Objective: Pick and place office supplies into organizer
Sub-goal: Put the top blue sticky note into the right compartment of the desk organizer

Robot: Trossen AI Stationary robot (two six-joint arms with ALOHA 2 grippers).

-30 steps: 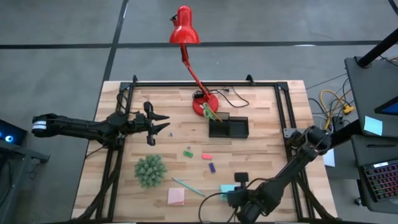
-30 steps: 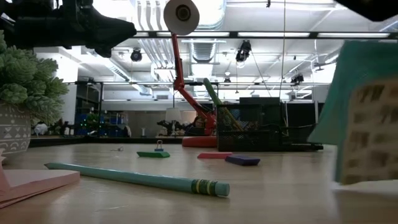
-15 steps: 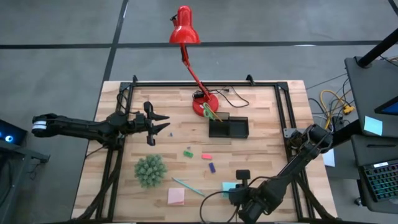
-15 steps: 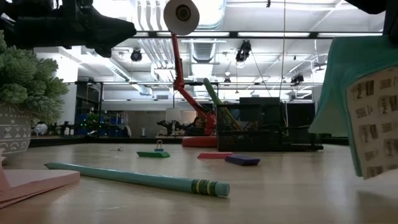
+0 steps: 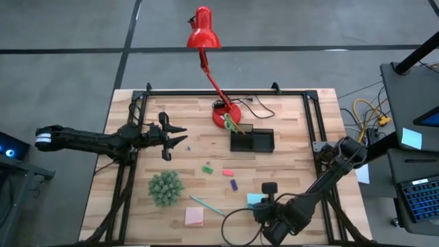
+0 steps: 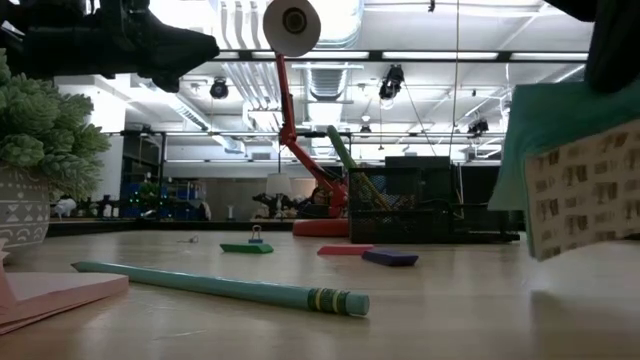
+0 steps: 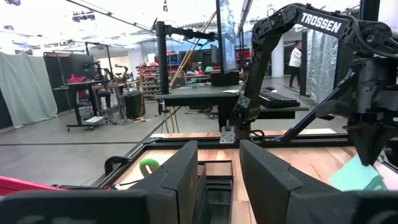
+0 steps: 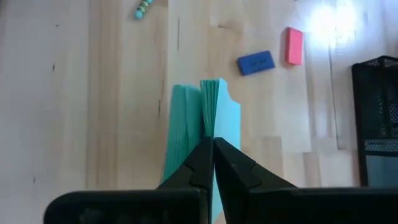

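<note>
At the left of the high view the left gripper (image 5: pixel 175 136) hangs over the pale plank table (image 5: pixel 288 116), its dark fingers spread and empty. Lower sits the fuzzy spiky green potted plant, then a flat pink sticky pad (image 5: pixel 194 217) and a slim teal pencil (image 5: pixel 208 206). Small green (image 5: pixel 206 169), pink (image 5: pixel 228 172) and purple (image 5: pixel 234 184) blocks lie mid-table below the black mesh organizer (image 5: pixel 252 140), which stands beside the glossy red lamp base (image 5: pixel 226 114). Bottom right, the right gripper (image 5: pixel 267 203) pinches the light-blue sticky pad (image 5: pixel 255 200). Only the right wrist view shows its pages fanned (image 8: pixel 211 118) between the tightly pressed fingertips; only the low view shows the pad clear of the table (image 6: pixel 565 170).
</note>
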